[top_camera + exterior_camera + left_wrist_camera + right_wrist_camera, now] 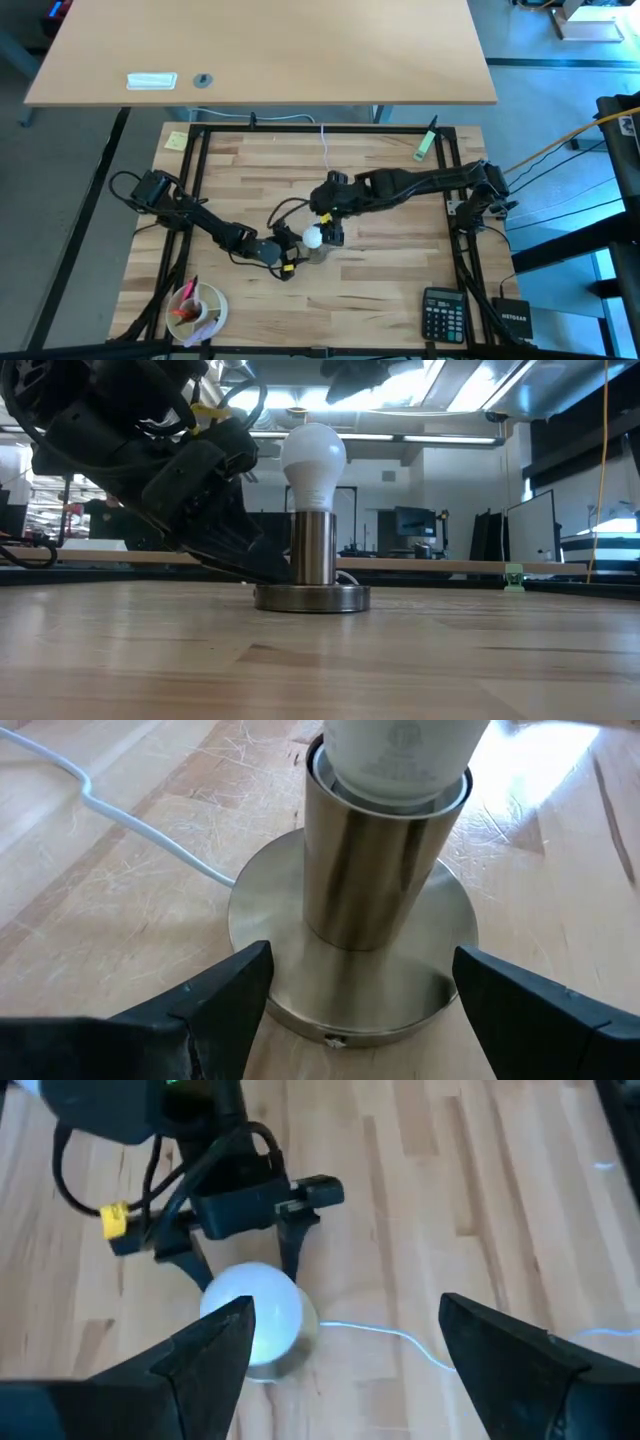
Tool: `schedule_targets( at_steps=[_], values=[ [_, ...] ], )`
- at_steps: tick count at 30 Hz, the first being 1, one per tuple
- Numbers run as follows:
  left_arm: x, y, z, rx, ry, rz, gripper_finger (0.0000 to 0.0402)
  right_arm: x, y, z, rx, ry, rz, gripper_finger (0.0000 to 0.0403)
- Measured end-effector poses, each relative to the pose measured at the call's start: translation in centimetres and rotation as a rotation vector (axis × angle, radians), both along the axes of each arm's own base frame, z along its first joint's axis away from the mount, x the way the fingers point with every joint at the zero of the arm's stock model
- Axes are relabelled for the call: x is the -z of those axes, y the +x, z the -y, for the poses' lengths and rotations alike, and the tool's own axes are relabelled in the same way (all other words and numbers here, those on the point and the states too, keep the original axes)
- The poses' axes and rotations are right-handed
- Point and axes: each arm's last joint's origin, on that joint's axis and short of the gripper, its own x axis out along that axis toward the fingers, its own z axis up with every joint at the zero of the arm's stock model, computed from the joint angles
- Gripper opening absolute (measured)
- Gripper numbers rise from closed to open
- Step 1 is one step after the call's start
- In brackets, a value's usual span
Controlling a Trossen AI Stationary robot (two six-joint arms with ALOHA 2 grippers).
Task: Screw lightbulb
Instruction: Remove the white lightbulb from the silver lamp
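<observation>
One lightbulb [314, 463] – two hands.

Butcher-block worktable [380, 290] inside a black frame, grey floor [560, 100] around it. Larger light-wood desk [300, 50] on the far side. Low view: open lab behind, bright ceiling light strips [480, 385], monitors [412, 520] on far benches, dark panel [590, 450] on the right
</observation>
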Motion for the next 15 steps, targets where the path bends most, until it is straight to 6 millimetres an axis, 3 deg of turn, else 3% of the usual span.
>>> schedule_targets(
  at_steps=[9,15],
  values=[
    [-0.1,0.1,0.0,0.02,0.014,0.01,0.0304,4.4,-0.1,-2.3,-0.02,0.07,-0.049,0.0319],
    [-0.1,0.1,0.1,0.019,0.008,0.016,0.0304,5.1,0.1,-2.6,0.012,0.078,-0.022,0.0319]
  ],
)
